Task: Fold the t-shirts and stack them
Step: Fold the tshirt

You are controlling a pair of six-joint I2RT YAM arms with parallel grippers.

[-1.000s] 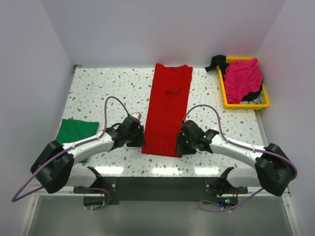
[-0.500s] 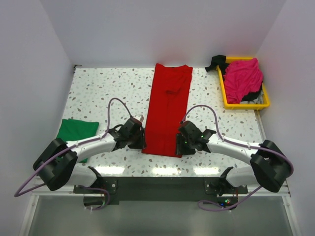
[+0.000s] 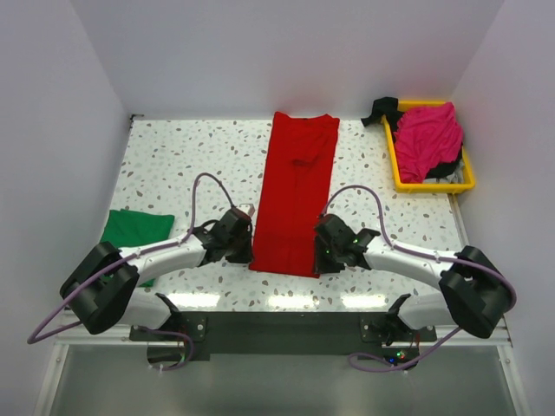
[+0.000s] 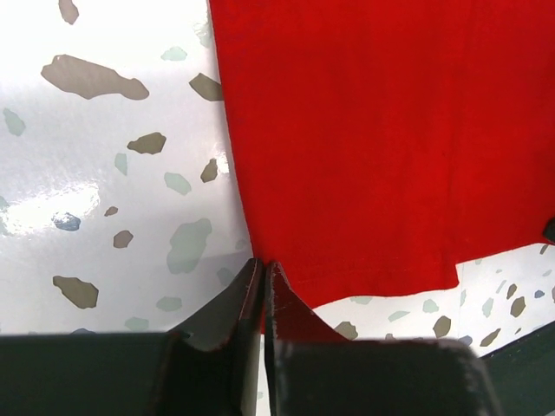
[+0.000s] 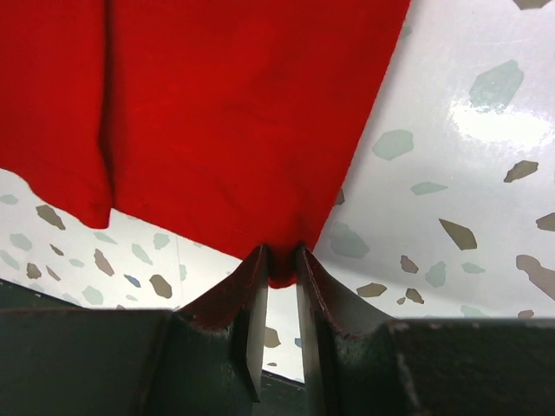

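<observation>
Both clamped on red t-shirt (image 3: 295, 199) corners — left end effector (image 4: 263, 270), right end effector (image 5: 279, 260)

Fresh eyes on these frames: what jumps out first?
The red t-shirt, folded into a long strip down the middle of the table, dominates. Both hands pinch its near corners: the left hand on the left one, the right hand on the right. Next, the magenta t-shirt heaped in the yellow tray at the far right, and the green t-shirt at the left edge.
</observation>
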